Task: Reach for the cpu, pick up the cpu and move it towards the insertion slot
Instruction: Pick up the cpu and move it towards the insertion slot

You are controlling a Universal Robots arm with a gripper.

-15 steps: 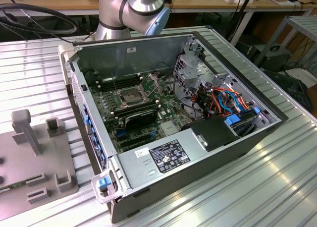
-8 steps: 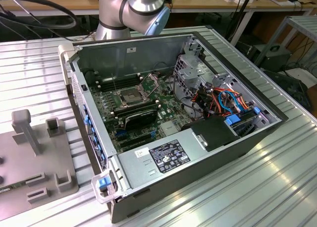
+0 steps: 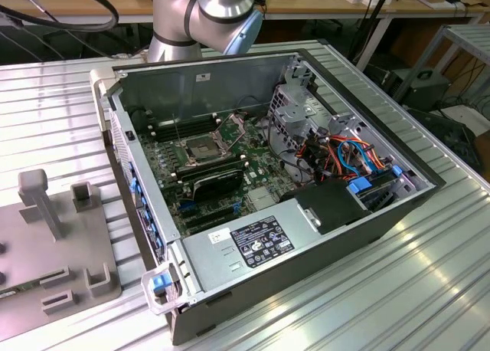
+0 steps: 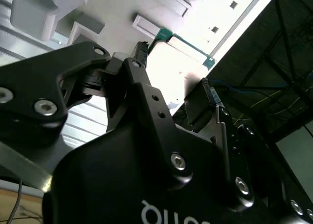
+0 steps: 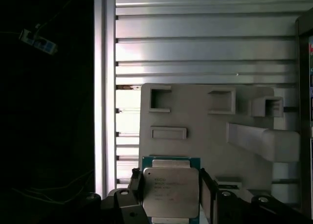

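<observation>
Reach complete: my gripper (image 5: 170, 187) is drawn narrow onto the chip (image 5: 172, 197), pinched between my fingertips (image 5: 136, 185) over the grey tray (image 5: 205, 150). Lift unconfirmed. Carry outstanding: the socket (image 3: 200, 148) in the case (image 3: 344, 244) looks unfilled, well apart from me

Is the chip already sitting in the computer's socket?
No, the socket is bare in the exterior view, while the chip is over the grey plate.

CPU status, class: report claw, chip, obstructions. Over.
Claw at cpu, grip unconfirmed. Chip over grey fixture plate. Insertion slot empty. Nothing seen blocking.
</observation>
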